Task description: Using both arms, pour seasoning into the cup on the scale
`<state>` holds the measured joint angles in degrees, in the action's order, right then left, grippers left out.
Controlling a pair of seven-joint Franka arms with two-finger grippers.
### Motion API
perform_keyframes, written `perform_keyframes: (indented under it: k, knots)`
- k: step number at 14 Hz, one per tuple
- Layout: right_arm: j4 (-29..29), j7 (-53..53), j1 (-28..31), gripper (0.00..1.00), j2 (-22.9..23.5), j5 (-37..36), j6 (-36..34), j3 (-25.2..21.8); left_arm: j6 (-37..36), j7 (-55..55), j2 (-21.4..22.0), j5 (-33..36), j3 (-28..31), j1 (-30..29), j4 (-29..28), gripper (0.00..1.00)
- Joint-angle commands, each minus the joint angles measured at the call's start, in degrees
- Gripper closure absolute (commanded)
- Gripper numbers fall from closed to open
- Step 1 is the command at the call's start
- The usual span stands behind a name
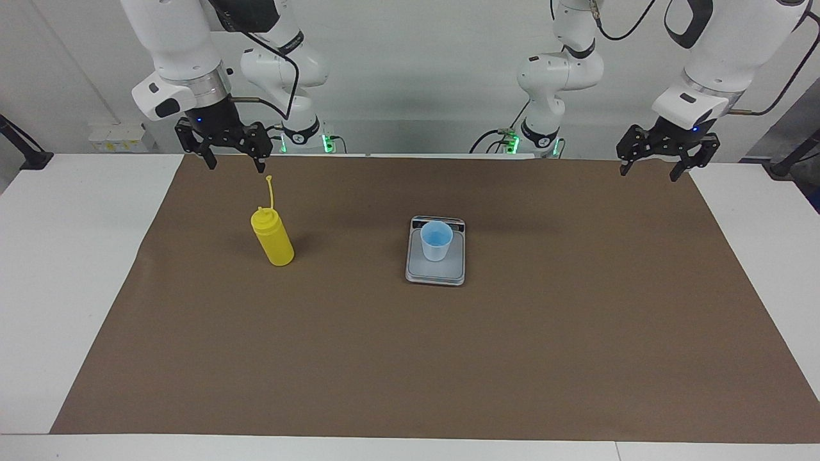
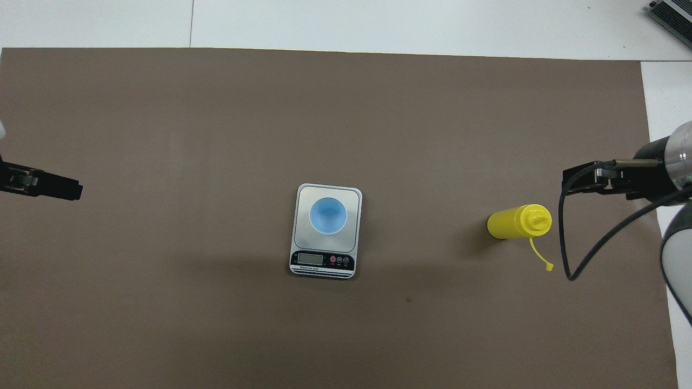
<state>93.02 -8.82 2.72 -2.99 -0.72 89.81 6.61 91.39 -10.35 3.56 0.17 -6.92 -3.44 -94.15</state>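
The yellow seasoning bottle stands upright on the brown mat toward the right arm's end, its thin nozzle strap sticking up. In the middle of the mat the light blue cup stands upright on the silver-grey scale. My right gripper hangs open in the air just above the bottle, touching nothing. Also open and holding nothing, my left gripper hovers over the mat's edge at the left arm's end.
A brown mat covers most of the white table. A black cable loops down from the right arm beside the bottle. The scale's dark display strip faces the robots.
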Motion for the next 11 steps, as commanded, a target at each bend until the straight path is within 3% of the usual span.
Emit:
perform_keyframes:
  k: [1,11]
  knots:
    - [-0.4,1.0,0.8,0.0,0.2,0.9,-0.9,0.2,-1.4,-0.7,-3.0,-0.8,-0.5,-0.9,3.9,0.0]
    - [-0.4,1.0,0.8,0.0,0.1,0.9,-0.9,0.2,-1.2,3.7,-1.4,-0.6,-0.6,-0.1,1.1,0.0]
